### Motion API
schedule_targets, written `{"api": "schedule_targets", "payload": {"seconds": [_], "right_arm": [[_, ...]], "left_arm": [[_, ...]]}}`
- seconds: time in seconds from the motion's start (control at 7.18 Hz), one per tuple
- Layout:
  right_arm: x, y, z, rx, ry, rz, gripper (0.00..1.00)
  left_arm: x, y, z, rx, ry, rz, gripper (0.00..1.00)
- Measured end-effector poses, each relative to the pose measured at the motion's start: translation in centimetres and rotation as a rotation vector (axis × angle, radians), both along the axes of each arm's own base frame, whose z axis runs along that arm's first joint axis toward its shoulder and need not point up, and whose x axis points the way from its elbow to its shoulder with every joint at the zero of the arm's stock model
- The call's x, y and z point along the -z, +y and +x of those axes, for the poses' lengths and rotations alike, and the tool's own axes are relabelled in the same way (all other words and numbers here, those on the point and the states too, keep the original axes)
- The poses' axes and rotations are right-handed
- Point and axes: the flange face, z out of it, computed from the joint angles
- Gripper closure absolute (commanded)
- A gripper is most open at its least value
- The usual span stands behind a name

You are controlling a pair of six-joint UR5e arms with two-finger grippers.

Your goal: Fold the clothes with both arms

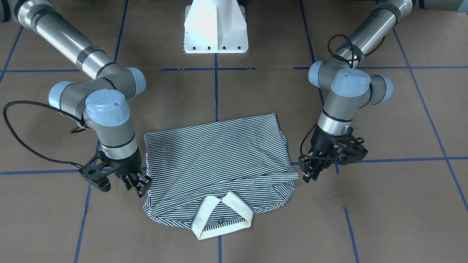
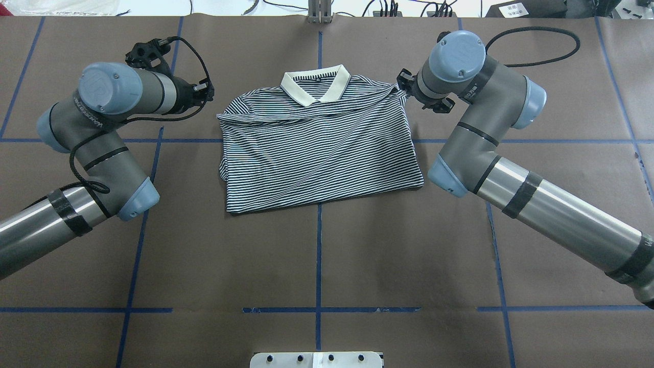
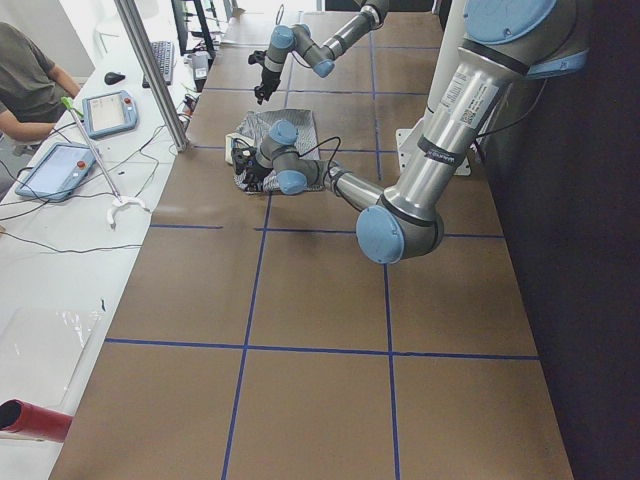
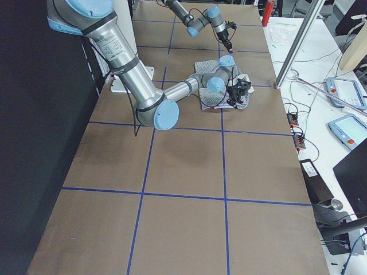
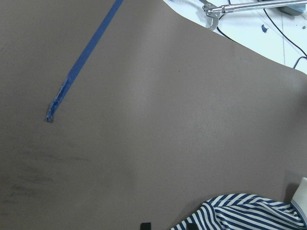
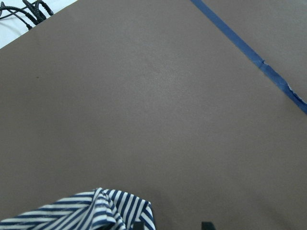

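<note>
On the brown desk [image 2: 317, 266] the left arm [image 2: 102, 153] and right arm [image 2: 552, 214] stand on either side of the striped shirt [image 2: 317, 148]. It lies flat at the far middle, sides apparently tucked in, collar [image 2: 337, 88] pointing away from the robot. We judge the next fold brings the collar end toward the hem. To do it well, both claws should pinch all layers at matching shoulder corners and lift level. The right claw [image 1: 137, 182] sits just beside its corner, fingers spread over bare desk. The left claw [image 1: 312, 168] is near the opposite corner, and it is partly open.
</note>
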Motion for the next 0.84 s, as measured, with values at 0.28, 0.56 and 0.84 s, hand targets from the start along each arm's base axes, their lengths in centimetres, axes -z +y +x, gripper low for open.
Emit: {"api": "schedule_targets", "payload": {"seconds": [0.28, 0.56, 0.84], "right_arm": [[-1.0, 5.7, -0.1, 0.002, -0.061, -0.043, 0.41], [-1.7, 11.3, -0.8, 0.009, -0.1, -0.081, 0.39], [-1.9, 13.9, -1.6, 0.032, -0.107, -0.093, 0.39]], "left_arm": [[-0.2, 0.1, -0.2, -0.007, 0.008, -0.004, 0.61], [-0.2, 0.1, -0.2, -0.004, 0.011, -0.006, 0.6], [-0.1, 0.2, -0.3, 0.0, 0.013, -0.004, 0.6]]}}
